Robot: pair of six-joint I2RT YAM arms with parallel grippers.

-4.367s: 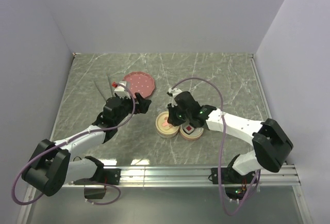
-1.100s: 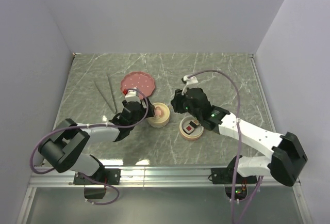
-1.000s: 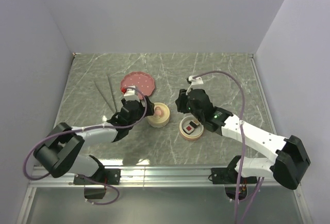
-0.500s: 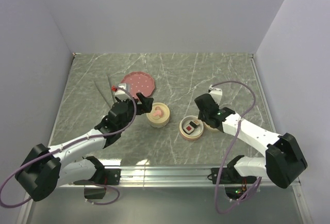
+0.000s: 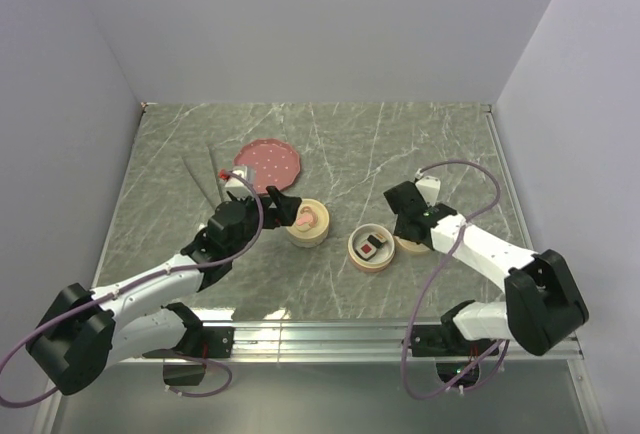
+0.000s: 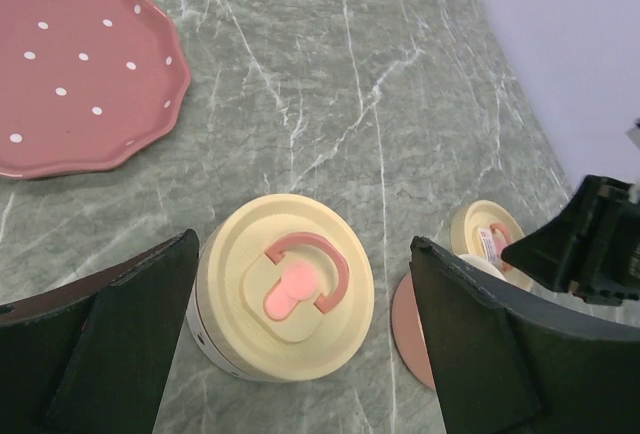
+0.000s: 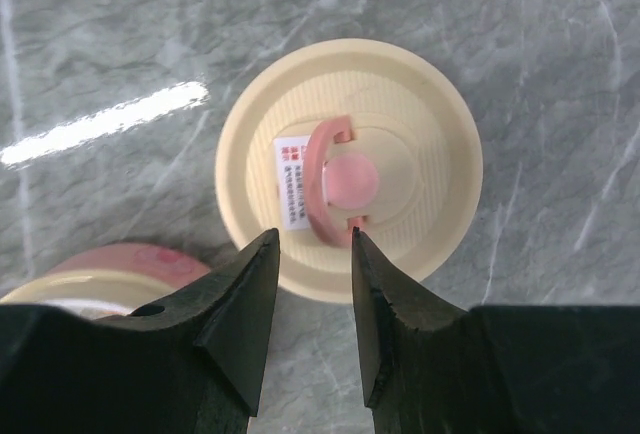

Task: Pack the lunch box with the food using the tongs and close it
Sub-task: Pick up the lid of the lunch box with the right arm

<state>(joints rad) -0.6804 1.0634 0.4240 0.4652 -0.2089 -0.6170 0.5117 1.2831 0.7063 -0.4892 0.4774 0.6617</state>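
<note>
Since a second ago my right gripper (image 7: 312,239) has swung from behind the open tub (image 5: 353,251) to the loose lid (image 7: 400,154) beside it, fingers partly apart over its pink handle (image 7: 345,179), gripping nothing. My left gripper (image 6: 302,242) has spread wide, both fingers in the air above and to the left of the closed tub (image 6: 285,299). One red-topped food piece (image 5: 369,249) lies in the open tub. The tongs (image 5: 207,180) lie on the table (image 5: 450,144), left of the plate (image 5: 272,162).

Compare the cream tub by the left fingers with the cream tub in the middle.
The left tub is closed by a pink-handled lid; the middle tub is open, showing one red-topped food piece inside. The left tub stands nearer the pink plate than the middle tub. Both are round, cream and upright.
</note>
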